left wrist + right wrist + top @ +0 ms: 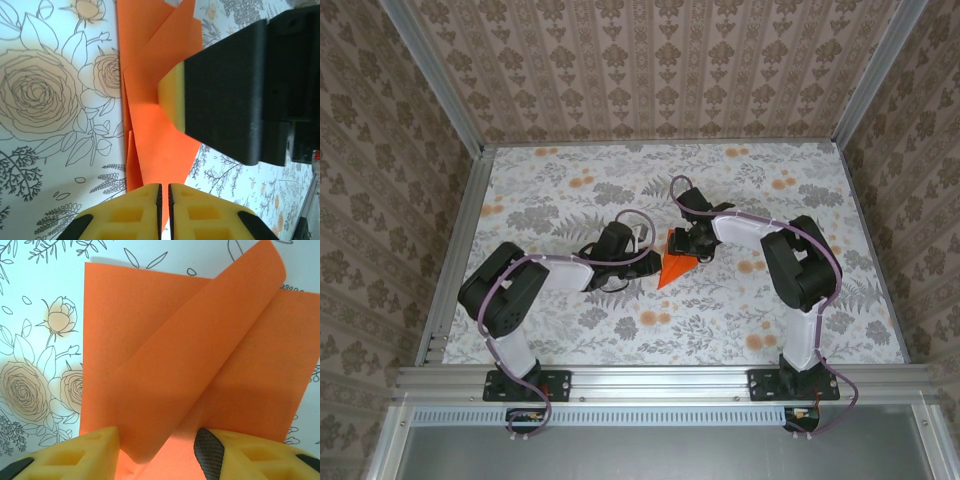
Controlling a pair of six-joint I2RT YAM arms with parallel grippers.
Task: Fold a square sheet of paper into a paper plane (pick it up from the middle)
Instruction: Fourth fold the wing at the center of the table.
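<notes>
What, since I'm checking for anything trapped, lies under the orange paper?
Floral table cover shows around the orange paper; directly beneath it is hidden. Its own folded flap curls over the top.

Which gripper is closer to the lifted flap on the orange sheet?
Right. The right gripper straddles the flap of the orange sheet, one of its fingers on each side. The left gripper, fingers shut, sits at the sheet's opposite edge, away from the flap.
</notes>
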